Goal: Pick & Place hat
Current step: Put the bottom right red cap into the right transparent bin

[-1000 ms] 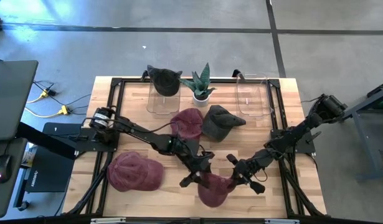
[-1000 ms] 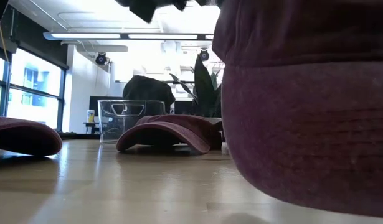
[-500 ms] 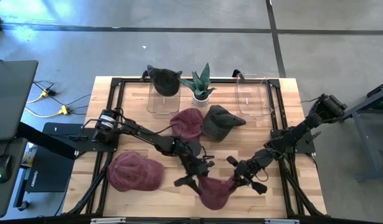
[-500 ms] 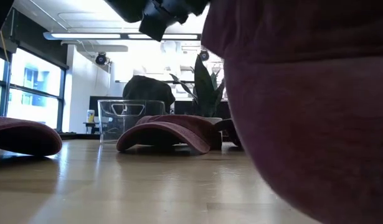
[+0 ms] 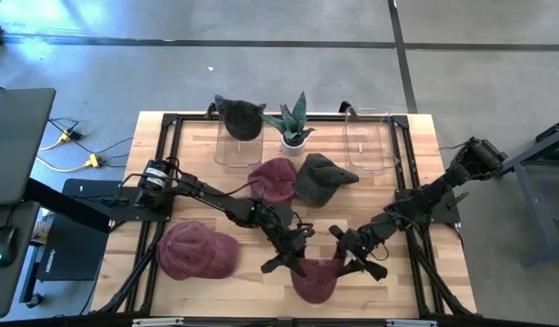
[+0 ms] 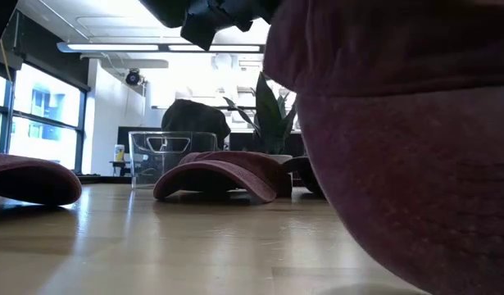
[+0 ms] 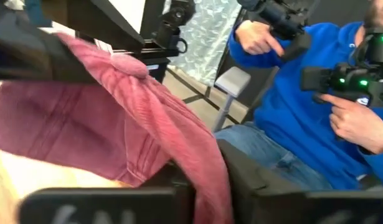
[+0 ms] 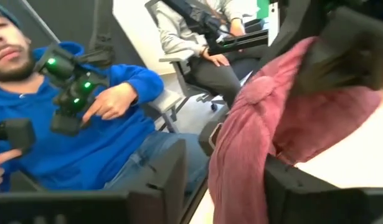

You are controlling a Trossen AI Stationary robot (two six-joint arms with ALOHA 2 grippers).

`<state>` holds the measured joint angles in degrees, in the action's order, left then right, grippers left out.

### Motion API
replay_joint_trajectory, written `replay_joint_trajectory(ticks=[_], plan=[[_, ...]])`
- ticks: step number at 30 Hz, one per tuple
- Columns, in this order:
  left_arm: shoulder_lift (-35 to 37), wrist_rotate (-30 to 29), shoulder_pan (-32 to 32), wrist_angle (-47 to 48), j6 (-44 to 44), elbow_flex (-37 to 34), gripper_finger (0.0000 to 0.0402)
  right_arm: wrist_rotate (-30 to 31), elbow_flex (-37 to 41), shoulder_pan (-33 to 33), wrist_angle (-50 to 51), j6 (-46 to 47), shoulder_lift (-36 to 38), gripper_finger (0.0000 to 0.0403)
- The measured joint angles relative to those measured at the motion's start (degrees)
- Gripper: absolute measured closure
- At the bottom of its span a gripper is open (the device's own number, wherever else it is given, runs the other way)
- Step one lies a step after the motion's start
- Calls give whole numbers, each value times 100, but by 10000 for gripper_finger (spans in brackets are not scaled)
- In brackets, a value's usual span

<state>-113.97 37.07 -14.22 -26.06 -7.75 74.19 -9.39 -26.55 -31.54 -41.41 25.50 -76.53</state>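
The left hand holds the dark red cap (image 5: 314, 277) off the tabletop (image 5: 197, 204): the right hand is opening around its edge.

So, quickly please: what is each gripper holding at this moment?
Left gripper: closed on the maroon hat, at its left edge.
Right gripper: opening around the same hat, at its right edge.

White characters on the left gripper, and a label on the black box by the mouse
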Motion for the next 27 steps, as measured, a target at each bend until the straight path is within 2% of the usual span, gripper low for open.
replay_joint_trajectory(ticks=[3, 6, 9, 13, 16, 27], plan=[[0, -45, 0, -2, -1, 0, 394, -10, -75, 103, 41, -4, 0, 237], [0, -51, 0, -41, 0, 0, 387, -20, -333, 162, 332, -106, 2, 220], [0, -60, 0, -103, -2, 0, 382, -11, -732, 202, 1185, -238, 2, 213], [0, -64, 0, -105, -2, 0, 387, 444, -1359, 204, 2618, -453, 2, 213], [0, -66, 0, -105, -12, 0, 393, 606, -1714, 204, 3260, -536, 2, 212], [0, -80, 0, -125, -28, 0, 398, 317, -2067, 189, 3731, -802, 2, 232]])
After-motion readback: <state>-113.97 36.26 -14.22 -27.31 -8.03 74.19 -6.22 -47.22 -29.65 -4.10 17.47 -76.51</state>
